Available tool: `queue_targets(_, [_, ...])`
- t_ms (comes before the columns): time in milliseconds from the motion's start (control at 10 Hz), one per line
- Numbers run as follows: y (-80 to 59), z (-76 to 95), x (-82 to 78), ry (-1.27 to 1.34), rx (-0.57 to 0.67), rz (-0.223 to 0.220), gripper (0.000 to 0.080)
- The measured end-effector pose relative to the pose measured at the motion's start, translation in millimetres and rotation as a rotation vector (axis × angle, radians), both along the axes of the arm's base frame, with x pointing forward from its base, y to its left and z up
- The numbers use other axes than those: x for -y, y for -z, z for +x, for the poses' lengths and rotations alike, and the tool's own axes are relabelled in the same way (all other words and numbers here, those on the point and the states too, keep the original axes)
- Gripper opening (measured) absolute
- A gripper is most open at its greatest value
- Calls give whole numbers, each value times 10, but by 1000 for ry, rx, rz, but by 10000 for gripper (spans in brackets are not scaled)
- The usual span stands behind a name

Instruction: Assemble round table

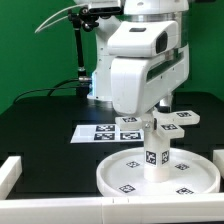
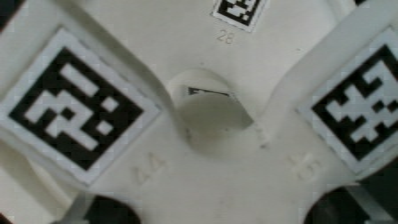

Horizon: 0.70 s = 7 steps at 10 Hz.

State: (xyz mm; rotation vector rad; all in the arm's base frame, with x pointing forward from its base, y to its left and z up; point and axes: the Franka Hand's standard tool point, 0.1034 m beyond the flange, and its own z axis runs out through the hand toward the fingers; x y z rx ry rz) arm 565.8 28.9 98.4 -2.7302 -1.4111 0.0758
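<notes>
- The large rimmed round disc (image 1: 158, 175) lies flat on the black table (image 1: 40, 125), near the front edge.
- The short thick cylinder leg (image 1: 155, 148) stands upright at the disc's centre.
- The four-armed cross base (image 1: 168, 121) sits atop the leg; the wrist view shows its tagged arms (image 2: 80, 100) on either side of a gap.
- The gripper (image 1: 148, 118) hangs directly over the cross base (most likely gripping it).
- The marker board (image 1: 105, 132) lies behind the disc.
</notes>
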Motion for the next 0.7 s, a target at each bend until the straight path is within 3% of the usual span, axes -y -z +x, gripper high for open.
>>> queue_targets(300, [-1, 1, 0, 125, -4, -9, 446])
queue_targets(700, [3, -22, -32, 676, -10, -14, 448])
